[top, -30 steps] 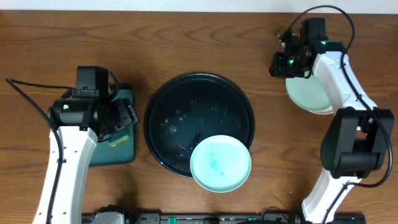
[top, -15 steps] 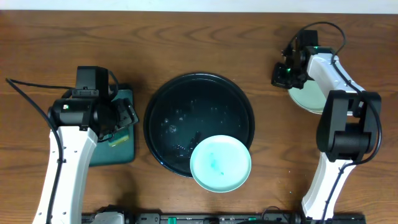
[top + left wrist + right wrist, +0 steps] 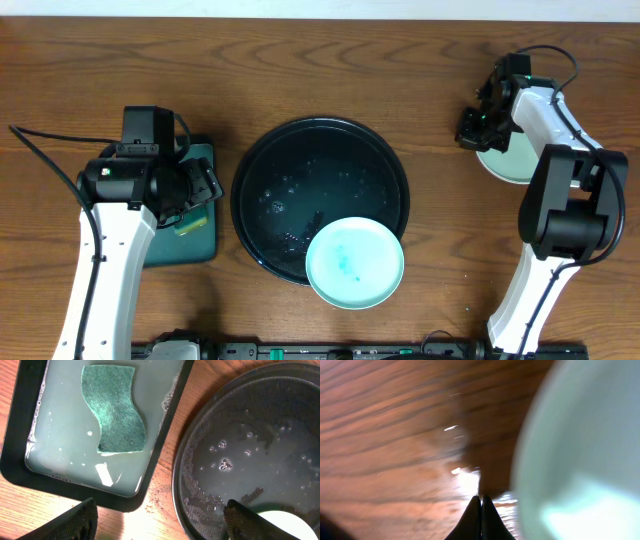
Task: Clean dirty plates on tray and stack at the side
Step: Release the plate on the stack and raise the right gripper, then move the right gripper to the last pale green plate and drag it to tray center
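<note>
Wooden table [image 3: 300,60]; smeared plate [image 3: 355,263] on tray [image 3: 290,190] rim

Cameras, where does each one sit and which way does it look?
Overhead: above the table, looking straight down; both arms show, with the tray and a plate.
Left wrist: on the left arm, looking down at a sponge in a small tray; left claw tips show.
Right wrist: on the right arm, low, blurry, facing wood and a side plate; right claw shows.
Shared: overhead and left wrist both see the tray.
</note>
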Controlling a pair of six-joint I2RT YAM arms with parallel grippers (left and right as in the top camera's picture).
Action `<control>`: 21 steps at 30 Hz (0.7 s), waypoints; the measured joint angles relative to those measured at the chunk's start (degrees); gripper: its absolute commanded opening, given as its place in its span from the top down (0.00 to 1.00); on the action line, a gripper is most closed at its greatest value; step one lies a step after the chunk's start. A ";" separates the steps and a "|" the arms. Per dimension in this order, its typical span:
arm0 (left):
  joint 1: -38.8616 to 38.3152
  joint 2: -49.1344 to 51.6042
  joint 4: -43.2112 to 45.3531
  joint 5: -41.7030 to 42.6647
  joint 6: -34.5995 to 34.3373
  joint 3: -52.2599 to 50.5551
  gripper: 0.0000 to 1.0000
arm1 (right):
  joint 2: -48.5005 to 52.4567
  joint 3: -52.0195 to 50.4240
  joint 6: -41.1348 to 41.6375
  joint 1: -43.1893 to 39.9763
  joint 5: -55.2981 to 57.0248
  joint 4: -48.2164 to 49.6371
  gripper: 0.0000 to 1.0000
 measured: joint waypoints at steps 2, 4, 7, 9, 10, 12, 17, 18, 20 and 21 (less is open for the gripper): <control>0.00 0.00 0.00 0.00 0.00 0.00 0.19 | -0.74 0.00 -1.77 0.74 -1.51 -0.37 0.99; 0.00 0.00 0.00 0.00 0.00 0.00 0.19 | -2.56 0.00 -3.39 2.12 -2.56 -1.40 0.99; 0.00 0.00 -0.02 0.02 0.00 0.00 0.19 | -7.43 0.00 -4.74 5.31 -3.41 -3.93 0.99; 0.00 0.00 0.00 0.00 0.00 0.00 0.19 | -11.69 0.00 -4.87 7.82 -3.98 -5.90 0.99; 0.00 0.00 0.00 0.00 0.00 0.00 0.19 | -13.55 0.00 -4.81 8.87 -4.17 -7.06 0.97; 0.00 0.00 -0.02 0.00 0.00 0.00 0.19 | -17.88 0.00 -4.39 11.19 -4.90 -9.86 0.70; 0.00 0.00 0.00 0.00 0.00 0.00 0.19 | -25.07 0.13 -2.95 14.69 -9.86 -17.22 0.15; 0.00 0.00 0.00 0.02 0.00 0.00 0.19 | -25.73 0.13 -2.82 15.15 -11.02 -18.01 0.15; 0.00 0.00 0.07 0.02 0.00 0.00 0.19 | -26.51 0.13 -2.86 16.00 -13.25 -18.88 0.25; 0.00 0.00 0.07 0.02 0.00 0.00 0.19 | -26.69 0.13 -2.82 16.33 -14.03 -19.43 0.27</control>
